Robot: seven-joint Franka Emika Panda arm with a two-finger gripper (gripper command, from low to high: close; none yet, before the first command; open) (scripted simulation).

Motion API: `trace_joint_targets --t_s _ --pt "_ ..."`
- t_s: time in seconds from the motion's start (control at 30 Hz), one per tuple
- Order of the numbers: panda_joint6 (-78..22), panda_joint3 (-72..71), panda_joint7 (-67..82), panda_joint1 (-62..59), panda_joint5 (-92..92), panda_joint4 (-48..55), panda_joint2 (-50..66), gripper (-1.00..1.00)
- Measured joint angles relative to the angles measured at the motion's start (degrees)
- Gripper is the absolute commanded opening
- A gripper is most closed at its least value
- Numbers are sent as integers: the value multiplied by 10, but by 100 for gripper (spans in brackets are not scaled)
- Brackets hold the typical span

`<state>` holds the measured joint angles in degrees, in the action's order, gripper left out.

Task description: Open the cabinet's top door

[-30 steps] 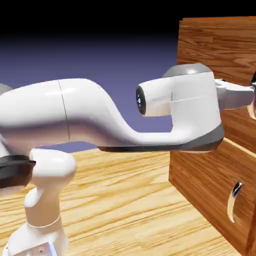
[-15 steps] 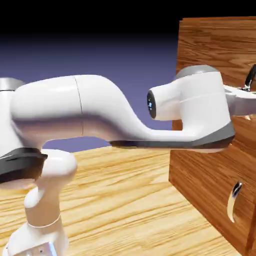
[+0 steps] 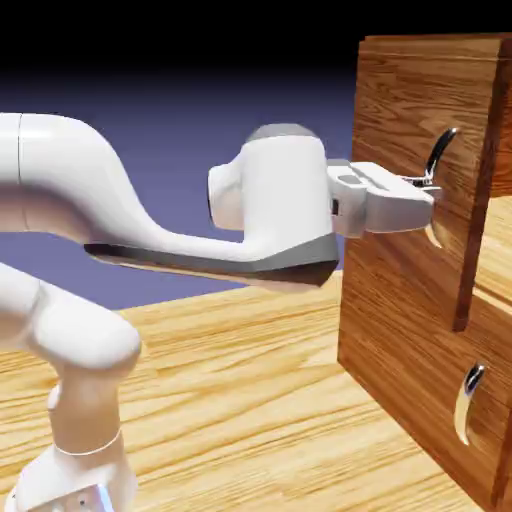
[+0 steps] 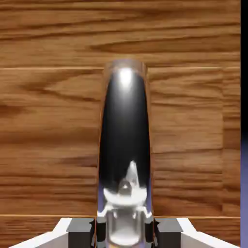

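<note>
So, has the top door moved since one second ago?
Yes. The top door has swung out from the cabinet toward the exterior view's left, its edge now standing proud of the lower panel, with the gripper shut on its handle.

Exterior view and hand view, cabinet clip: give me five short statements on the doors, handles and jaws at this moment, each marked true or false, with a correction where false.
1. The top door stands swung out from the cabinet. True.
2. The gripper has its jaws closed on the top door's handle. True.
3. The lower door is pulled open as well. False: it sits flush in the cabinet's front, and its handle is untouched.
4. In the hand view the handle runs crosswise between the fingertips. False: it runs up the picture's middle, from between them.
5. The arm reaches the cabinet from the exterior view's right. False: it comes from the left.
</note>
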<state>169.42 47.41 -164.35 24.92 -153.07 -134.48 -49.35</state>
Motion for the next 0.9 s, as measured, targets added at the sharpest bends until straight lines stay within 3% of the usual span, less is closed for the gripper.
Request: trace_joint_targets --t_s 0.63,0.9 --pt "-35 -327 132 -390 341 -231 -150 -100" --pt "-39 -413 261 -472 540 -301 -245 -100"
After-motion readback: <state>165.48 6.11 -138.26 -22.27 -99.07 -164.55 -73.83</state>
